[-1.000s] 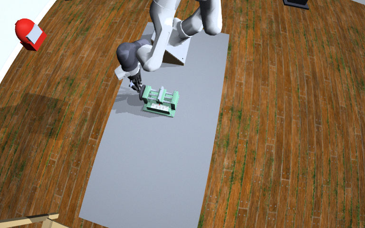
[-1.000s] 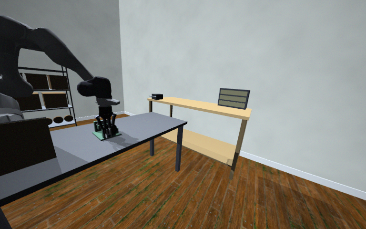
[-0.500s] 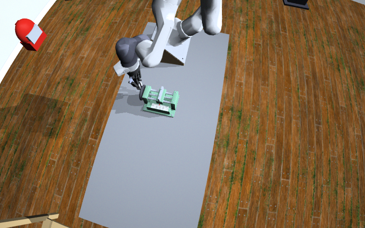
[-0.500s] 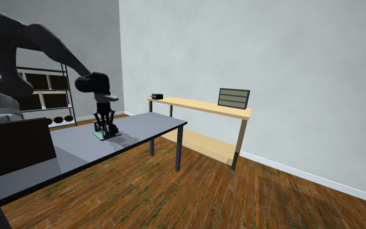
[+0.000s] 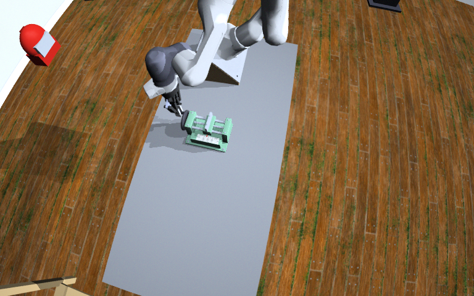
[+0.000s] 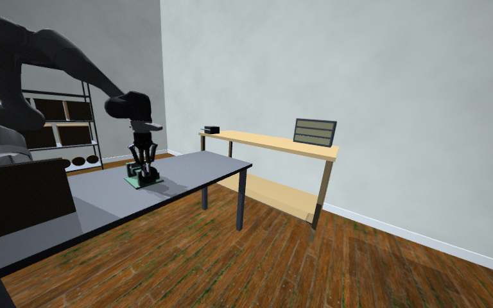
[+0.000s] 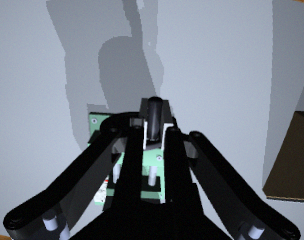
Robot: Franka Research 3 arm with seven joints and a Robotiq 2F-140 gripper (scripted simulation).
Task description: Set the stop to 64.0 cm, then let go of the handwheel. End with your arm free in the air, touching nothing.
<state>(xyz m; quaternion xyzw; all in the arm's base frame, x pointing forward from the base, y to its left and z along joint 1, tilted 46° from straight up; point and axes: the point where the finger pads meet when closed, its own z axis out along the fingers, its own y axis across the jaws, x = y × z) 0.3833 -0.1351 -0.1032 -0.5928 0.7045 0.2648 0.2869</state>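
Note:
The green stop device stands on the grey table point(image 5: 195, 219) point(image 6: 210, 162). Its sliding stop point(image 5: 208, 123) sits near the middle of the rods, between the two end blocks. A small red pointer point(image 5: 207, 135) is at the white scale point(image 5: 212, 140); the numbers are too small to read. The black handwheel point(image 5: 184, 121) point(image 6: 153, 173) point(image 7: 114, 121) is on one end of the device. My gripper point(image 5: 181, 113) point(image 6: 146, 169) point(image 7: 154, 109) points down at the wheel, shut on its dark crank handle point(image 7: 154, 115). The fingers hide much of the wheel and device in the wrist view.
The arm's wedge-shaped base point(image 5: 232, 68) point(image 7: 292, 160) stands on the same table, behind the device in the top view. A wooden bench point(image 6: 272, 143) with a dark box point(image 6: 212, 129) and a drawer unit point(image 6: 314, 132) is beyond the table.

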